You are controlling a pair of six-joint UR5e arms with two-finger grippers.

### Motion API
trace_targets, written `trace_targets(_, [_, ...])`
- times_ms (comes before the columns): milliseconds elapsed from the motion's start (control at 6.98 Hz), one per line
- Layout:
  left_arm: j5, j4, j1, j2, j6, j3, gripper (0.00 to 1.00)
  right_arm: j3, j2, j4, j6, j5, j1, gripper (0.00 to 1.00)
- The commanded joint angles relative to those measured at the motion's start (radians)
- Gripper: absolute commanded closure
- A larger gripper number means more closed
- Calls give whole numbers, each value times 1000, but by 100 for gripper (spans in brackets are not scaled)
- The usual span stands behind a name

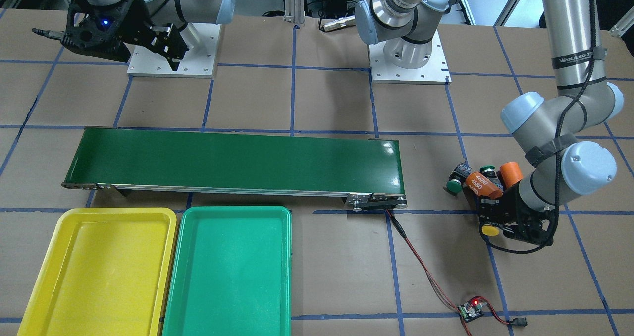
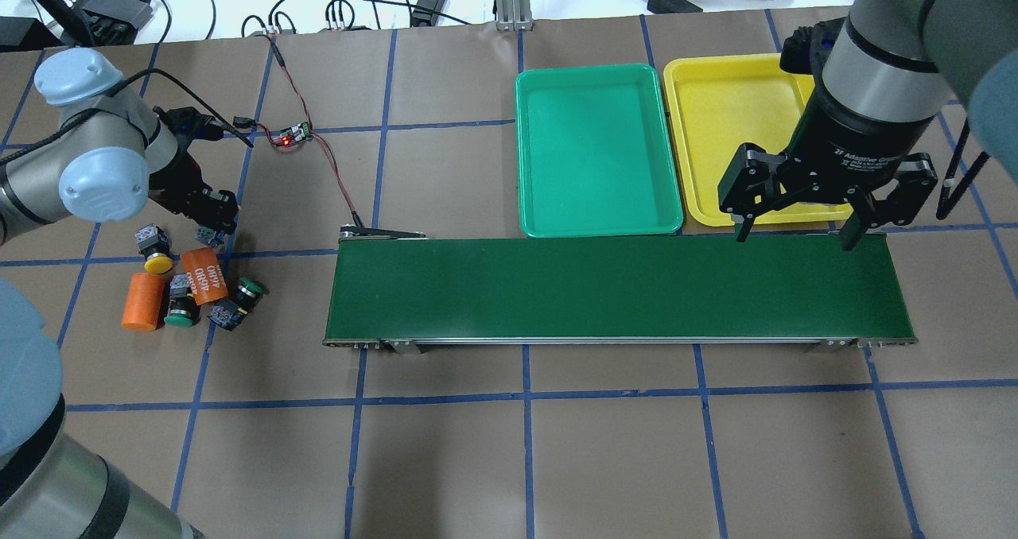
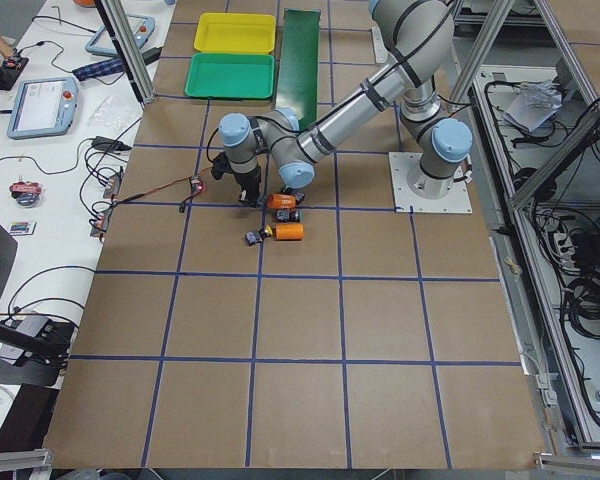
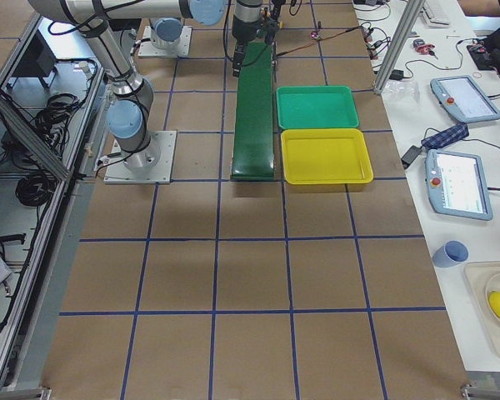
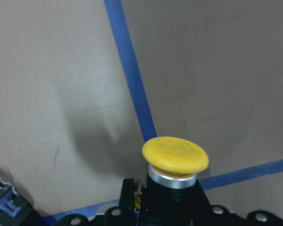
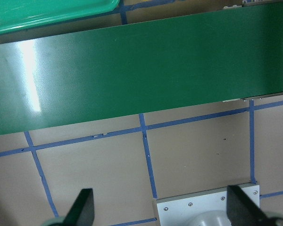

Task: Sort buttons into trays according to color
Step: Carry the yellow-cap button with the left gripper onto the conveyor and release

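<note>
Brown paper crossed by blue tape lines covers the table under both my arms. My left gripper is clenched on a yellow button: the black body sits between my fingers and the mushroom cap juts out past them, over a tape line. Whether the button rests on the paper or hangs just above it, I cannot tell.

Just beside that gripper lies the rest of the cluster. A second yellow button is nearest. Two orange cylinders lie past it, one marked 4680. Two green buttons lie on their sides against the marked one.

Well apart, past the long dark-green conveyor belt, my right gripper hangs released, its fingers spread wide above the belt's far end. The green tray and the yellow tray sit side by side along the belt's edge, the yellow one partly under my right wrist.
</note>
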Motion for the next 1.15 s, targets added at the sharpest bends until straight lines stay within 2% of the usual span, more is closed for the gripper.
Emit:
trace_targets(0, [-5, -271, -163, 33, -226, 166, 100, 0, -1, -1, -1, 2, 0, 0])
trace_targets(143, [-5, -280, -238, 68, -386, 123, 100, 0, -1, -1, -1, 0, 0, 0])
trace_targets(287, [-11, -248, -288, 99, -472, 43, 100, 0, -1, -1, -1, 3, 0, 0])
trace_targets(430, [-58, -222, -313, 136, -504, 6, 100, 0, -2, -1, -1, 0, 0, 0])
trace_targets(573, [-91, -225, -348, 169, -649, -23, 100, 0, -1, -1, -1, 0, 0, 0])
trace_targets(717, [-91, -222, -398, 200, -720, -72, 100, 0, -1, -1, -1, -1, 0, 0])
trace_targets(1003, [-90, -202, -419, 239, -841, -179, 100, 0, 3, -2, -1, 0, 0, 0])
